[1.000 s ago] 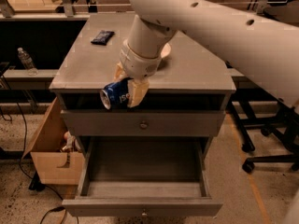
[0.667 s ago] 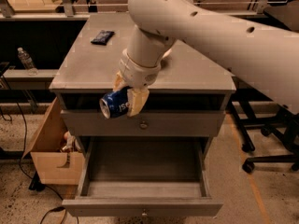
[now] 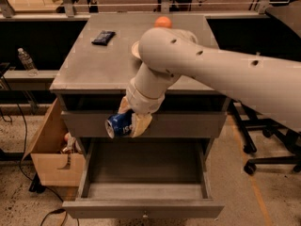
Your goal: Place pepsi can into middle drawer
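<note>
Camera view, pincer [image 3: 131, 120] clamped on pepsi can [image 3: 117, 125], above open middle drawer [image 3: 141, 209]

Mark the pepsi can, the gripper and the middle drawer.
pepsi can [image 3: 116, 125]: camera view, blue side wall.
gripper [image 3: 130, 120]: camera view, midway between its fingertips, above the middle drawer's left part.
middle drawer [image 3: 146, 167]: camera view, bare floor.

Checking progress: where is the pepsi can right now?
The pepsi can is left of centre in the camera view, held sideways by the gripper before the top drawer front, above the open middle drawer.
</note>
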Controlling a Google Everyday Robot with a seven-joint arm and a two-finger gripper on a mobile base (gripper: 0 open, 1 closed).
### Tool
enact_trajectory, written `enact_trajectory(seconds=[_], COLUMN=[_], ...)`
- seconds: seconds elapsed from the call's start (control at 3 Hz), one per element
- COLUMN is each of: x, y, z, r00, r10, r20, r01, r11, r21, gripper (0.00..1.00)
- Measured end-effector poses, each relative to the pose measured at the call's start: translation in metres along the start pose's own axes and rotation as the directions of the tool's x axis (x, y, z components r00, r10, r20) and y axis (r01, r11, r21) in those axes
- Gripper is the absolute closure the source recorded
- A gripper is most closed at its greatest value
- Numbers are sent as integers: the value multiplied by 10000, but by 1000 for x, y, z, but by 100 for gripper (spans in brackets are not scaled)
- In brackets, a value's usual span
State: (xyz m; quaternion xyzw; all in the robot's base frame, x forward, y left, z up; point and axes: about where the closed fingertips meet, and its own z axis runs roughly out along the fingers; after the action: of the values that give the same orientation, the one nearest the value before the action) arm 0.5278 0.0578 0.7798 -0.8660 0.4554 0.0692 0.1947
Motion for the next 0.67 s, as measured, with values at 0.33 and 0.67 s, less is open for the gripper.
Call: enact_trajectory(seconds=[0.33, 0.67], x=[7, 11], y=[1, 1], z=[22, 51], r00=[10000, 9990], r10=[64, 250], r20=[44, 364], r01=[-66, -279], r11=[9992, 9963], r21=[395, 816], gripper=[100, 100])
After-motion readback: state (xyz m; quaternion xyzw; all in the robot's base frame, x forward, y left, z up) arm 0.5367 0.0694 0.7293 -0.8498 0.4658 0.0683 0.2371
